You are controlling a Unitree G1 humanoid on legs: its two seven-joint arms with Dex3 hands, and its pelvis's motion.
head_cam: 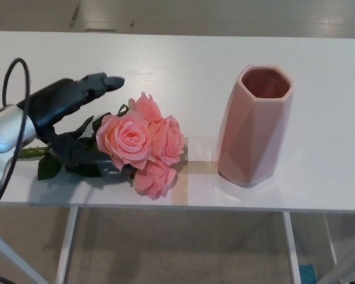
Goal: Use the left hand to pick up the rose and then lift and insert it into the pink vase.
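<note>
On the white tabletop (183, 65), the rose (139, 142) lies near the front edge, stem running left and blooms toward the vase (254, 127) well to the right. The left hand (68, 127) is still well above the stem, coming down toward it, spread and not yet closed on it.

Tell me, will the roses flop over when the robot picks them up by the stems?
Probably a bit. The rose bunch has several big blooms at one end, so that end may droop below the left hand, which is open above the leafy stems. It looks light. The blooms lie close together, so they may move as one.
</note>
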